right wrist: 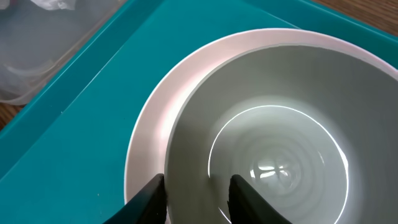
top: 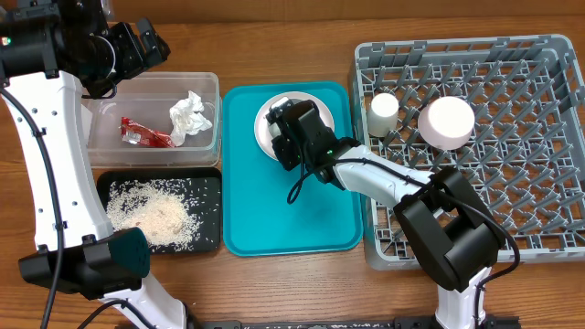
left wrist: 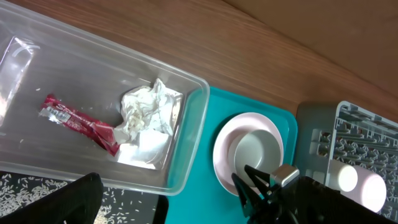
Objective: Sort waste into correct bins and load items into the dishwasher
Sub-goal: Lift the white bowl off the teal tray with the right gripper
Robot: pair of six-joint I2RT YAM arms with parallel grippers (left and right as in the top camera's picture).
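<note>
A pale bowl (right wrist: 273, 124) sits on a white plate (right wrist: 152, 124) on the teal tray (top: 283, 210). My right gripper (right wrist: 198, 182) is closing and straddles the bowl's near rim, one finger outside the wall and one inside; in the overhead view it (top: 294, 123) covers most of the bowl. My left gripper (top: 146, 44) is open and empty, high over the far edge of the clear bin (top: 206, 87). That bin holds a red wrapper (top: 142, 134) and a crumpled tissue (top: 189, 116). The grey dishwasher rack (top: 512, 183) stands at the right.
A black tray (top: 210, 183) with scattered rice (top: 151, 212) lies in front of the clear bin. The rack holds a white cup (top: 384, 111) and an upturned white bowl (top: 446, 122) near its back left. The right arm stretches from the rack's front edge across the teal tray.
</note>
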